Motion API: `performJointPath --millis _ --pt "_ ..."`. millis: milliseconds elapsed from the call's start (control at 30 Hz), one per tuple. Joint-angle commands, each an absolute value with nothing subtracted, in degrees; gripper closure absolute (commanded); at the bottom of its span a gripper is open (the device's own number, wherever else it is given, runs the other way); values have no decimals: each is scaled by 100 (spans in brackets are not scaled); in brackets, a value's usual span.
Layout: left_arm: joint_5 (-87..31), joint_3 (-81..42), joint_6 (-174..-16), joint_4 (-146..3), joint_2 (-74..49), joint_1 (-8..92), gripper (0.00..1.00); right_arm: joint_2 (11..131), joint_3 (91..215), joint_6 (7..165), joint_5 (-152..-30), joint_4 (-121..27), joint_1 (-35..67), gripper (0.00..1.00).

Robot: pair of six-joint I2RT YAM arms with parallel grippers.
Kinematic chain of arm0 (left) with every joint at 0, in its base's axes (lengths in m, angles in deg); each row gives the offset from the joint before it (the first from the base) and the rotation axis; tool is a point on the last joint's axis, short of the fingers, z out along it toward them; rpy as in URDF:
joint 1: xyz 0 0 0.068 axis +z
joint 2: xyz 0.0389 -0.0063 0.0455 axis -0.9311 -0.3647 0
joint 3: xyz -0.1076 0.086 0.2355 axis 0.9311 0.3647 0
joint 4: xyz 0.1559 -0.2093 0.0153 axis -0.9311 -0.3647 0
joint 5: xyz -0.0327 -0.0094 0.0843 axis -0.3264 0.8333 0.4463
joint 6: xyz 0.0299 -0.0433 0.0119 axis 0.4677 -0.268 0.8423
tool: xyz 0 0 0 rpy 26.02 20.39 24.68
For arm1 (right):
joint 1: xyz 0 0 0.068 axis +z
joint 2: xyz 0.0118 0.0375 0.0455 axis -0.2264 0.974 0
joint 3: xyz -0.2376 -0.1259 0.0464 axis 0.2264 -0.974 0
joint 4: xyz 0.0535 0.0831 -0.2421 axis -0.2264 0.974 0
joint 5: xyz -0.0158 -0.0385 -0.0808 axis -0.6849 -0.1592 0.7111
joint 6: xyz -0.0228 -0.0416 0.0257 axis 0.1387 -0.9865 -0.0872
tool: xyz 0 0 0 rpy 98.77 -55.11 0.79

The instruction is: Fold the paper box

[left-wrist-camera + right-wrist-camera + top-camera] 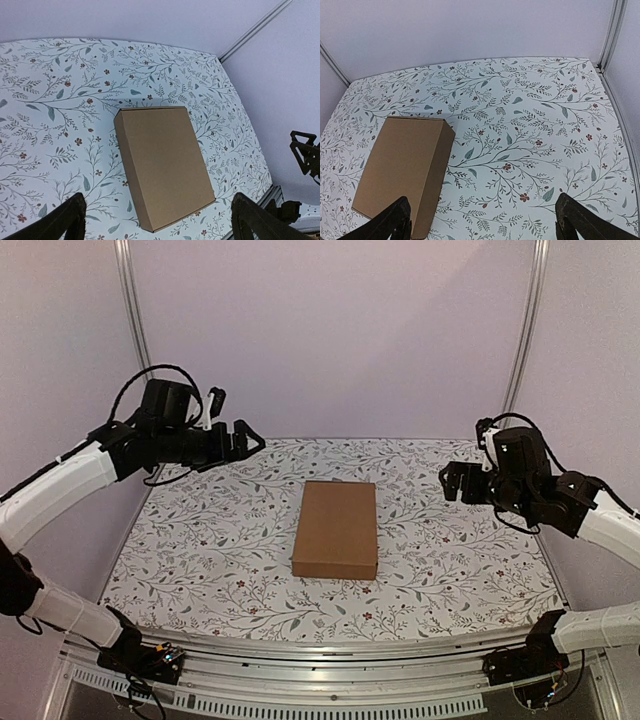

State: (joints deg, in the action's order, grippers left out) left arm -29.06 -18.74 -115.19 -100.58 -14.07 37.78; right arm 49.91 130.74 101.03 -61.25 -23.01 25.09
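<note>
We see both jaws spread wide, holding nothing. The left gripper and right gripper hover well apart from the paper box, which lies flat and apparently closed, between them, mid-way across the table.

Soft, even, faintly violet light fills all three views. The paper box casts only a thin shadow at its base on the bench. Focus is crisp, and the wrist views curve the bench's far edge.
</note>
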Motion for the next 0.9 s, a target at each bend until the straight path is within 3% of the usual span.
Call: performJointPath --millis 0,300,433,700,867 --pt "-2669 -1752 -11293 -10473 -818 3739 0 4611 13257 10416 -5534 -1506 2486 1" --pt "-2094 -1574 -10621 -10957 265 3741 0 4125 13723 10881 -4986 -235 2484 1" --pt "-1834 -1154 -10280 -10729 845 3741 0 3856 14005 10787 -5555 116 2485 1" --pt "-1930 84 -9815 -9877 1697 3741 1 3325 13501 9791 -5755 -303 2481 1" --pt "-2034 177 -9696 -9895 1744 3750 0 3160 13280 9657 -5452 -429 2482 1"
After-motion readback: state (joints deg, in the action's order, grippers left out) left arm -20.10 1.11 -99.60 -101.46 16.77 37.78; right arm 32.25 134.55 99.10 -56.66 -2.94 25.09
